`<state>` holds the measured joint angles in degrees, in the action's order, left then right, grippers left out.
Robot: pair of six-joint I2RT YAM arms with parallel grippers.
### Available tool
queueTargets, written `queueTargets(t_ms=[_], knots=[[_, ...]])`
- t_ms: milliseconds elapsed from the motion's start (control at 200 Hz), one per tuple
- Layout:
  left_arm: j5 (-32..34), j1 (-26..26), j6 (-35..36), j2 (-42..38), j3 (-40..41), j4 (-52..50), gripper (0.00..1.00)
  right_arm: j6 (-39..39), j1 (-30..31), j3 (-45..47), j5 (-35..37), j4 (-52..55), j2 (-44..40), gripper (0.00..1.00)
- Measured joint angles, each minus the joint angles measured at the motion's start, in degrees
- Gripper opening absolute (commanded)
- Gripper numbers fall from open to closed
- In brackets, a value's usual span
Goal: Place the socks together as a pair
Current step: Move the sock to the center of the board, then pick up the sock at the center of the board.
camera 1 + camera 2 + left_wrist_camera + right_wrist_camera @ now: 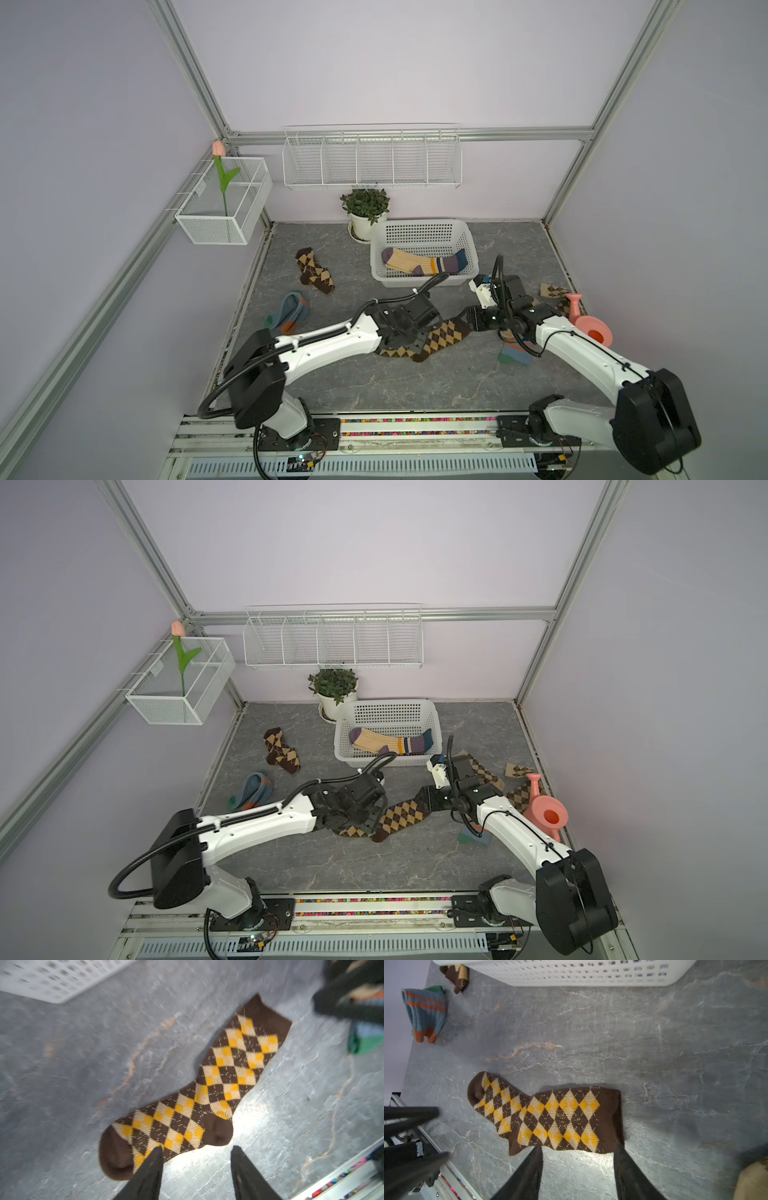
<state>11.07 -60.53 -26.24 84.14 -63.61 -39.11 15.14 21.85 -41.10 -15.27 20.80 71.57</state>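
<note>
A dark-brown argyle sock [442, 336] [207, 1093] [556, 1118] lies flat mid-table. My left gripper [409, 338] [196, 1148] hovers open over its toe end, one fingertip [154, 1155] overlapping the foot. My right gripper [473, 319] [578, 1147] stands open at the cuff end, nothing between its fingers. A second dark-brown argyle sock [314, 271] lies at the back left. One blue orange-striped sock [291, 311] lies left, and another [515, 353] lies partly under the right arm. Cream purple-toed socks [424, 262] rest in the basket. Tan argyle socks [484, 773] lie right.
A white plastic basket [419, 226] stands at the back centre with a potted plant [365, 208] behind it. A pink watering can [592, 326] sits at the right edge. A wire shelf [372, 160] and a mesh bin with a tulip [226, 199] hang on the walls.
</note>
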Motion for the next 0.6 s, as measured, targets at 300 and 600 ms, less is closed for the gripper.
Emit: queueTargets(t_ms=[300, 600], knots=[[2.4, 16.2, -5.1, -14.8, 8.5, 0.4, 0.58, 0.1, 2.9, 0.1, -1.4, -1.6, 5.4, 0.52], [1.1, 44.3, -5.9, -8.9, 7.7, 7.0, 0.69, 0.7, 3.0, 3.1, -3.7, -4.8, 6.8, 0.51]])
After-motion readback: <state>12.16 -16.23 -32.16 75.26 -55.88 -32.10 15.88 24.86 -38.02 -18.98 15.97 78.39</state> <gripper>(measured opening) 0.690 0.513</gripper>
